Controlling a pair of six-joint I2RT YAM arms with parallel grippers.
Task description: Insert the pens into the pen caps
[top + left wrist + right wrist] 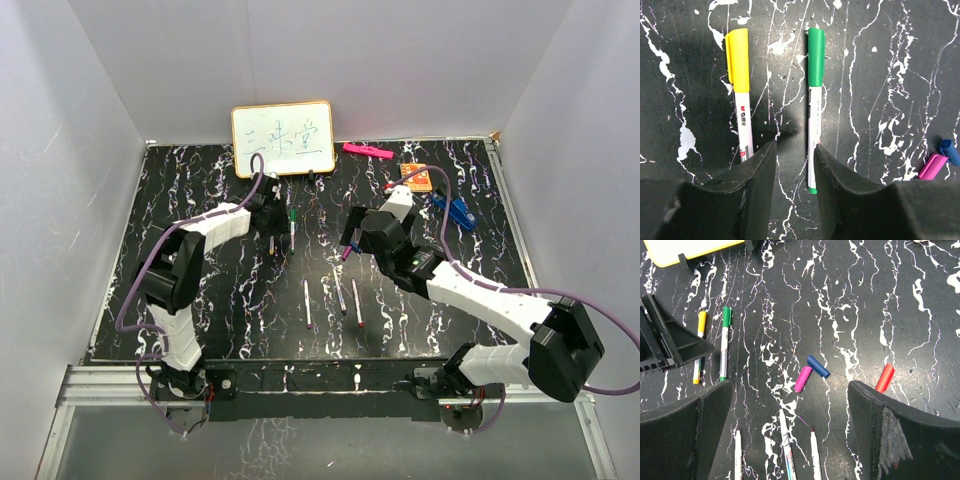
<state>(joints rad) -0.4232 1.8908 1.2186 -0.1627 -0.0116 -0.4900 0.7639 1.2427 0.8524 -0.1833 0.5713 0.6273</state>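
Right pincer spread open above the loose caps.
Caps lie directly beneath it; bare pens lie toward the desk's near edge, long axes near-to-far. Left pincer open, empty, farther off.

Smooth, faintly sheened black white-veined marble-look tabletop; smooth, glossy yellow plastic pen cap and green plastic pen cap; matt, slightly grainy black fingers of left end effector.
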